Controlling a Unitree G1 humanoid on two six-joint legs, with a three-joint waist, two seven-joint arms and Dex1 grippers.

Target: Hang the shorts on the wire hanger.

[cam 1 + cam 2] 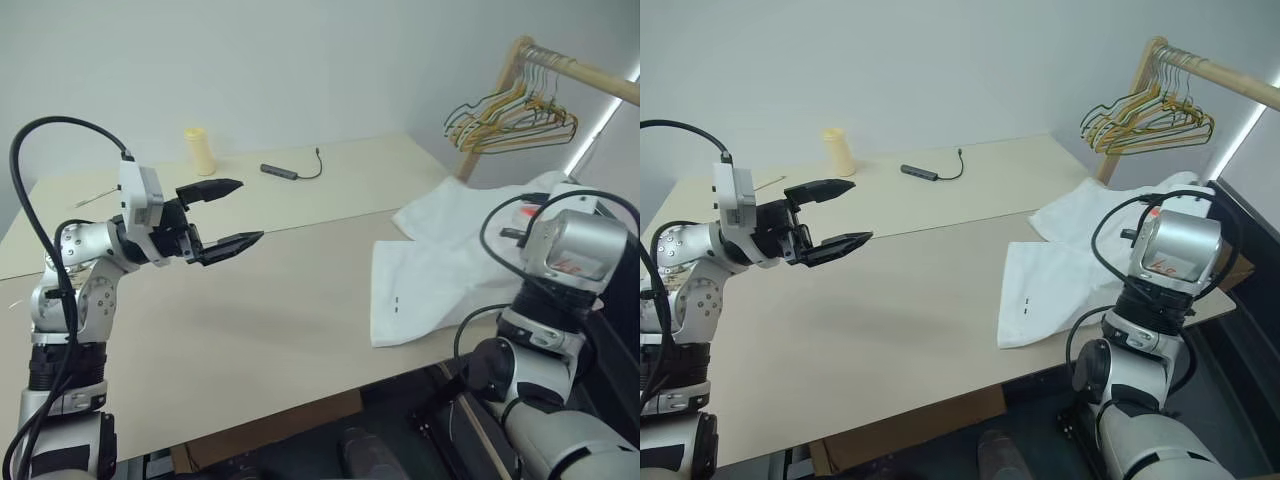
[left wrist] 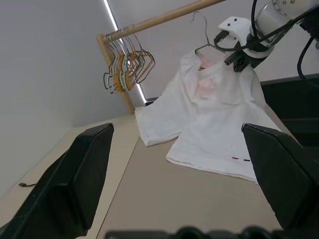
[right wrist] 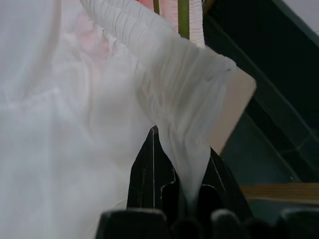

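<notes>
The right pincer (image 3: 182, 199) is clamped on the gathered waistband of the shorts (image 1: 440, 270), which lie at the desk's (image 1: 250, 320) right edge, one end lifted. The left pincer (image 1: 225, 215) hangs wide and empty over the desk's left side. The step in hand looks like threading the garment onto the wire hanger (image 2: 202, 37); next the free pincer probably needs to steady that hanger. The left wrist view shows the hook rising above the lifted waistband, and the right wrist view shows green wire in the waistband.
</notes>
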